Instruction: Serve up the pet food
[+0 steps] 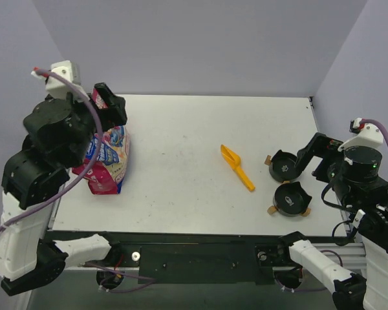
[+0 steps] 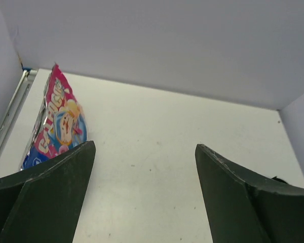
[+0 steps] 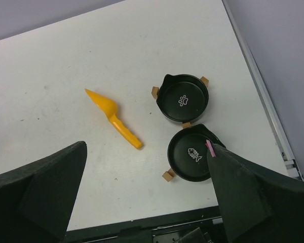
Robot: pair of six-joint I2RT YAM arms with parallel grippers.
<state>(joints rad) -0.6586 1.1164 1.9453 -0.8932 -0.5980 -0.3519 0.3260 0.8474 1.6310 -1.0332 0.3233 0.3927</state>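
Observation:
No pet food shows; no kibble lies loose anywhere in view. A pink-and-blue cartoon-printed bag (image 1: 107, 160) stands at the table's left side, also in the left wrist view as the bag (image 2: 55, 119). My left gripper (image 1: 111, 103) hovers above the bag's top, open (image 2: 144, 148), holding nothing. A yellow scoop (image 1: 237, 166) lies right of centre. Two black bowls sit at the right, both bare inside: one with a paw print (image 3: 183, 98), one with a fish print (image 3: 193, 153). My right gripper (image 3: 147, 147) hangs open above them.
The white table (image 1: 181, 142) is closed in by pale walls at the back and both sides. Small tan blocks (image 3: 167, 175) stick out from the bowls' rims. A black rail (image 1: 181, 255) runs along the near edge between the arm bases.

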